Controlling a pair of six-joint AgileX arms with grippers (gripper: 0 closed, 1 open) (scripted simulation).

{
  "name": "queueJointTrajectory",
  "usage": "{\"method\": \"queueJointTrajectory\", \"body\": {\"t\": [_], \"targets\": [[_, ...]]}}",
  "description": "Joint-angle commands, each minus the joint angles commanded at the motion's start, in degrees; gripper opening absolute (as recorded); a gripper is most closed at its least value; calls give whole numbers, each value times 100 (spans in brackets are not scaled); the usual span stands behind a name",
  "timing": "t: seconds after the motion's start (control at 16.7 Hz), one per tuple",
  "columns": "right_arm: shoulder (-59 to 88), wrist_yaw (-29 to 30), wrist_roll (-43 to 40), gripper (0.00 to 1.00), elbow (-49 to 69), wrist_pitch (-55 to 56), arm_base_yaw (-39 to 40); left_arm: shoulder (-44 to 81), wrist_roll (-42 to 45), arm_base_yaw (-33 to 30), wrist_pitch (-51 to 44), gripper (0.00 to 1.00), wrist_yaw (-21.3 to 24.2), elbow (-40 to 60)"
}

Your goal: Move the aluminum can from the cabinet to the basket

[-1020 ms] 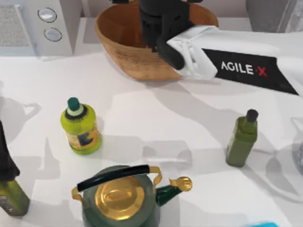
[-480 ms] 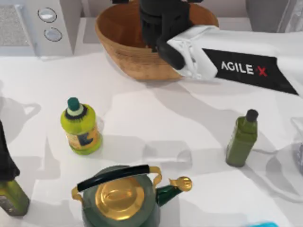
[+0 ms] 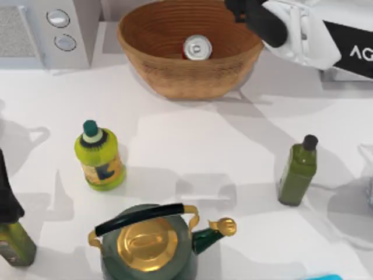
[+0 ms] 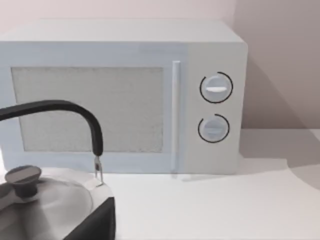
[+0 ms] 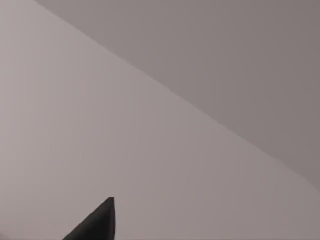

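Our right hand (image 3: 242,7) sits above the far right rim of the basket (image 3: 175,81); we cannot tell how wide it stands. The aluminum can (image 3: 197,48) stands upright inside the basket on the counter (image 3: 192,157).

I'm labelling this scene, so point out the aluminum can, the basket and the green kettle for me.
aluminum can (image 3: 197,48): top view, on its shiny silver lid.
basket (image 3: 175,79): top view, on its outer woven wall nearest the camera.
green kettle (image 3: 143,244): top view, on its gold lid.
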Motion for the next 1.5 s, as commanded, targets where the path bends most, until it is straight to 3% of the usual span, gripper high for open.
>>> {"method": "queueJointTrajectory", "body": {"t": [0.48,0.96,1.26,1.5], "targets": [[-4812,-1121,82,100,-2628,-1400,-1162,0,0,0,0,100,0,0],[-9292,-2731,-35,100,-6940,-2124,-2560,0,0,0,0,100,0,0],[-10996,-3513,-156,100,-8906,-2205,-3200,0,0,0,0,100,0,0],[-11436,-3689,-220,100,-9421,-2163,-3496,0,0,0,0,100,0,0]]}}
